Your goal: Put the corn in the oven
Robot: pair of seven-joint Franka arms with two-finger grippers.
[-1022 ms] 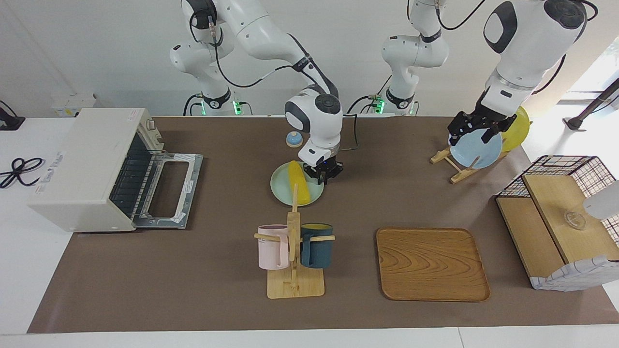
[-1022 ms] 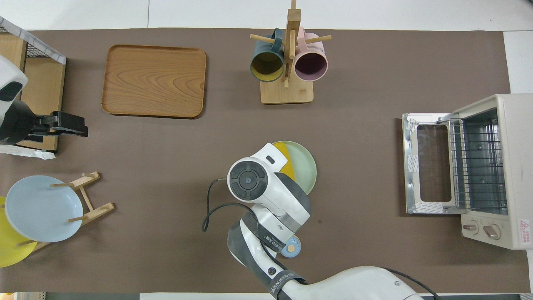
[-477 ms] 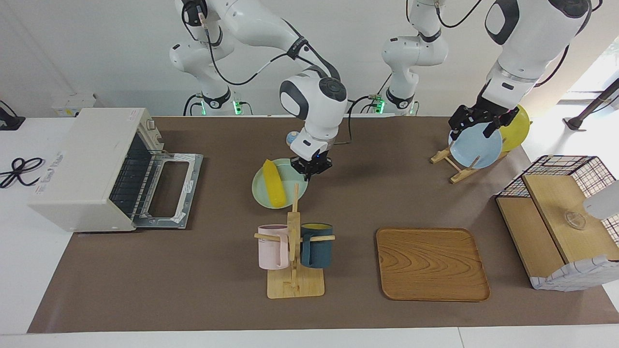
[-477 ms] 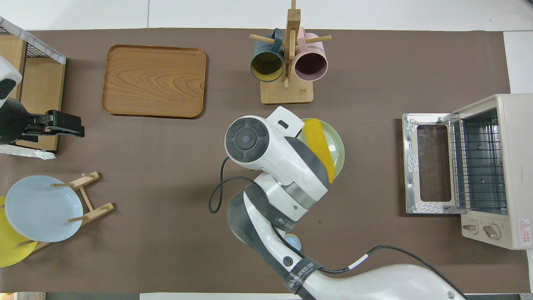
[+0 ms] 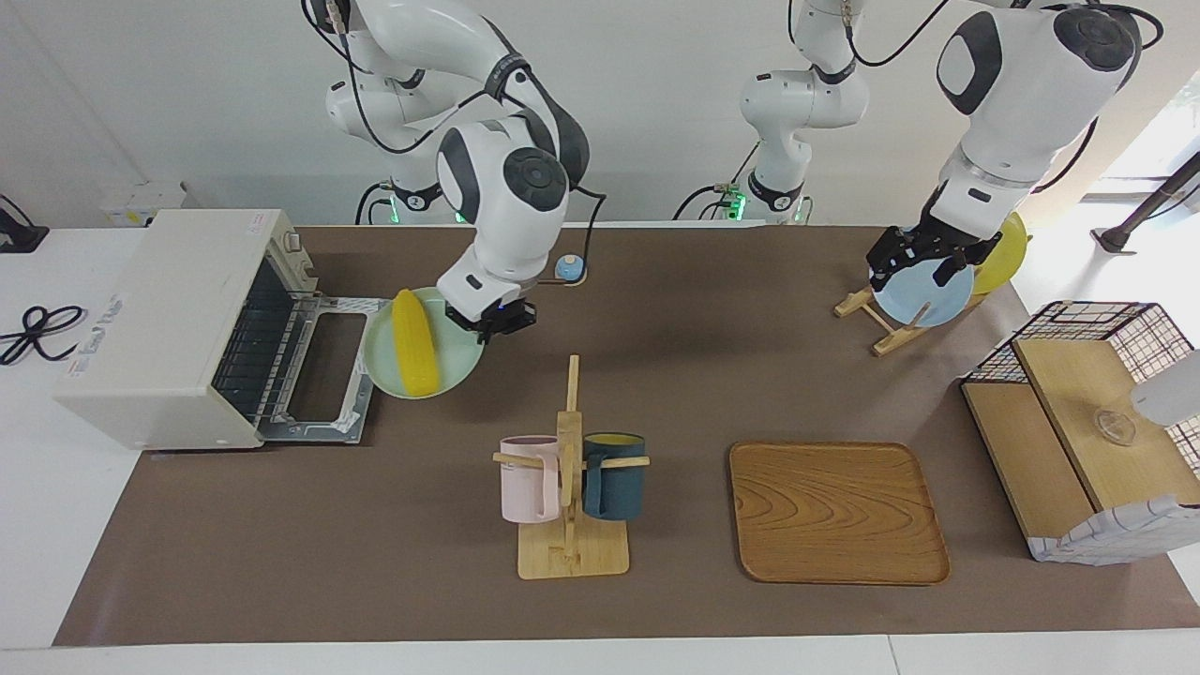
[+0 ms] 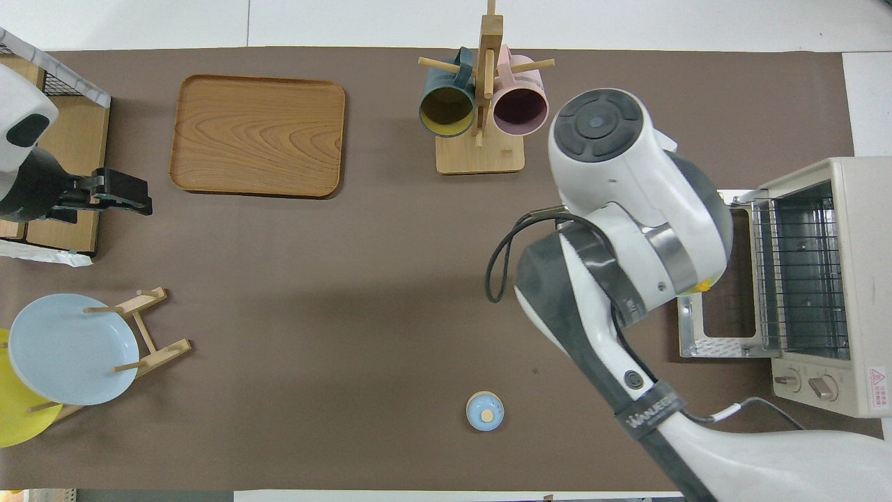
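The yellow corn (image 5: 413,340) lies on a light-green plate (image 5: 454,364). My right gripper (image 5: 489,319) is shut on that plate's rim and holds it in the air, level, just in front of the oven's open door (image 5: 323,370). The cream-white oven (image 5: 169,319) stands at the right arm's end of the table with its wire rack showing. In the overhead view the right arm hides the plate, and only a yellow tip of the corn (image 6: 704,284) shows beside the oven (image 6: 843,279). My left gripper (image 5: 923,255) waits in the air near the shelf.
A mug rack (image 5: 569,487) with a pink and a dark-blue mug stands mid-table, with a wooden tray (image 5: 837,511) beside it. A plate rack holds the blue plate and a yellow plate (image 5: 1005,248). A wire-and-wood shelf (image 5: 1078,422) stands at the left arm's end. A small blue knob (image 5: 568,269) lies near the robots.
My right gripper has lifted the green plate with the corn off the table's middle and carried it to the open oven door. The left gripper has stayed in the air near the shelf.
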